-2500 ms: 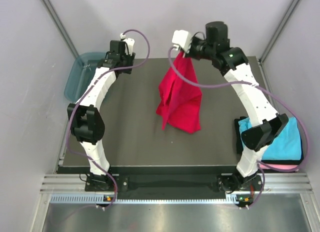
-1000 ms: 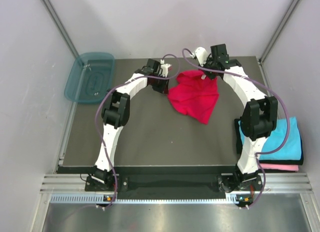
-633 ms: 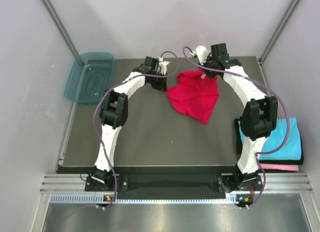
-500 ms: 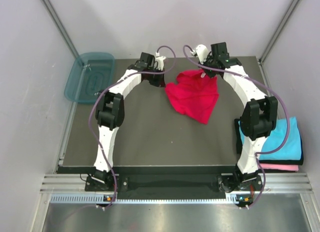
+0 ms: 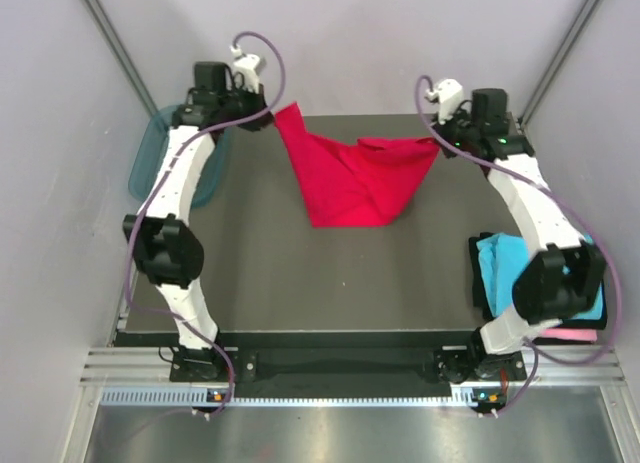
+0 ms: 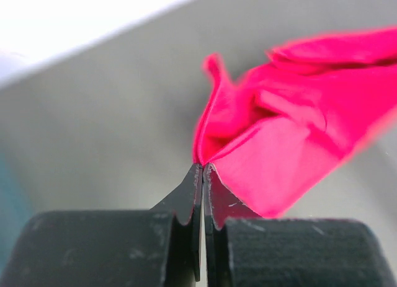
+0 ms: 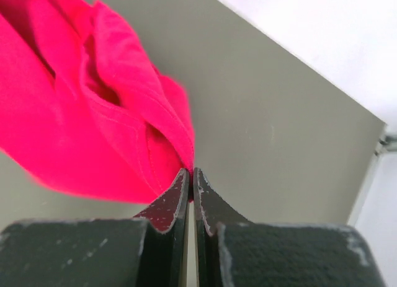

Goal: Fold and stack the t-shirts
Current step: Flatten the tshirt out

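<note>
A crimson red t-shirt (image 5: 350, 183) hangs stretched between both arms above the back of the dark table (image 5: 300, 283). My left gripper (image 5: 272, 115) is shut on its left corner, and the cloth (image 6: 279, 138) fans out from the pinched jaws (image 6: 203, 166). At the right, my right gripper (image 5: 440, 143) is shut on the other corner, with red folds (image 7: 93, 113) trailing left from its tips (image 7: 190, 170). The shirt's lower part sags onto the table. A folded cyan t-shirt (image 5: 580, 293) lies on a pink one (image 5: 565, 334) at the right edge.
A teal translucent plastic tub (image 5: 150, 163) sits off the table's back left corner, behind the left arm. Grey walls close in the back and sides. A metal rail (image 5: 340, 368) runs along the near edge by both arm bases.
Both grippers have drawn apart, the left far to the left and up, the right to the right. The left gripper closed on the shirt, which went from a heap to a spread, hanging sheet.
</note>
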`<state>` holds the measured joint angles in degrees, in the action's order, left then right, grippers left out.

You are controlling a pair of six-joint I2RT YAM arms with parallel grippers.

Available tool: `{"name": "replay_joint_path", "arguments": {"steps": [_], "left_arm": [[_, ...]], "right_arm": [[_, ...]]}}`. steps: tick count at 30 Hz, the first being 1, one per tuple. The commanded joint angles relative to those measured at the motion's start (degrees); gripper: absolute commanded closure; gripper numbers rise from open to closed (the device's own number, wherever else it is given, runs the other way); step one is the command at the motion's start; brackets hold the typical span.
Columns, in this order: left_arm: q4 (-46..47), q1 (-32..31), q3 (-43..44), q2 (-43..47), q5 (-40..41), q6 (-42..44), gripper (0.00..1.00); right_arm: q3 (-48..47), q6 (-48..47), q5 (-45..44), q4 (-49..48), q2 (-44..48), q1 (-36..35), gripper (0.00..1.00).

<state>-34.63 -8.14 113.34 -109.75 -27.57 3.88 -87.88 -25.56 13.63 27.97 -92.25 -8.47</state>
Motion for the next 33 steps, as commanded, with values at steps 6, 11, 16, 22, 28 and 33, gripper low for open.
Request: {"name": "replay_joint_path", "arguments": {"steps": [6, 11, 16, 22, 28, 33], "left_arm": [[-7.9, 0.7, -12.9, 16.9, 0.5, 9.6, 0.97], [-9.3, 0.8, -31.1, 24.0, 8.7, 11.5, 0.84], [3.3, 0.8, -33.7, 23.7, 22.2, 10.1, 0.69], [2.9, -3.2, -24.5, 15.3, 11.7, 8.6, 0.64], [6.3, -5.3, -24.6, 7.9, 4.9, -5.9, 0.63], [7.9, -5.3, -25.7, 6.0, 6.0, -11.2, 0.63]], "right_arm": [[15.7, 9.1, 4.4, -2.8, 13.4, 1.4, 1.0], [19.0, 9.0, 1.8, -1.2, 9.3, 1.6, 1.0], [16.1, 7.5, -2.6, 2.0, 4.3, 2.3, 0.77], [7.3, 0.3, 8.8, 3.6, 1.4, 0.9, 0.53], [1.2, -6.9, 9.9, 5.0, -7.1, -7.1, 0.54], [-0.6, -12.6, 6.7, 4.4, -13.5, -15.6, 0.52]]}}
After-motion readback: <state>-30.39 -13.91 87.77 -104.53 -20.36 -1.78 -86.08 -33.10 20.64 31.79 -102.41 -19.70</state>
